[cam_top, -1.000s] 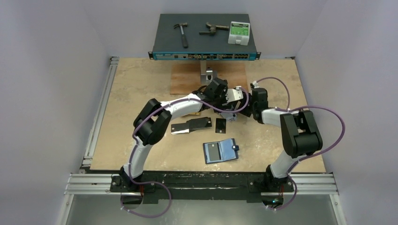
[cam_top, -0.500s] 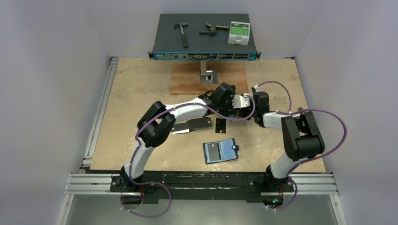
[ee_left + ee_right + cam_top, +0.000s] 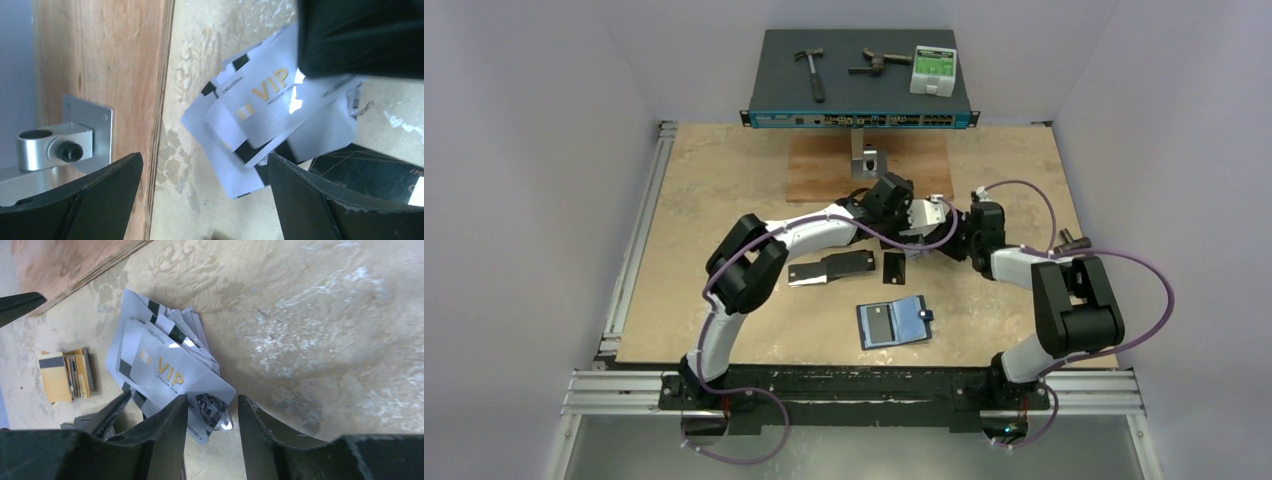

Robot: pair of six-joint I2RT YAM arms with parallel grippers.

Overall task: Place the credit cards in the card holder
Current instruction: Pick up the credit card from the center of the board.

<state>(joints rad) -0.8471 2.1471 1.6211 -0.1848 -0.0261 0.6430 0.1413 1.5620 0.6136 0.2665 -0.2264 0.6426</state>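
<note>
Silver-grey cards [image 3: 150,340]: a fanned pile lying flat on the bench [image 3: 724,180], just beside the edge of the wooden board [image 3: 65,265]. A card printed "VIP" [image 3: 167,374] lies on top.
Right gripper [image 3: 212,402]: low over the bench at the near corner of the VIP card. Its jaws stand partly apart and the card's patterned corner lies in the gap. No clamp on the card can be seen.
Left gripper [image 3: 202,165]: above the same pile from the opposite side, jaws spread wide and holding nothing. The pile shows between its two fingers.
Gold-yellow cards [image 3: 65,375]: a small stack with a dark stripe, on the bench near the silver pile but apart from it.
Black cards [image 3: 849,264]: flat on the bench, between the silver pile and the card holder, outside both grippers.
Card holder [image 3: 894,322]: opened out flat on the bench, nearer the arm bases and well apart from both grippers.
Card holder contents: a dark card shows on its left half, though whether it is tucked in cannot be told. The right half, with the tab, shows bare blue.
</note>
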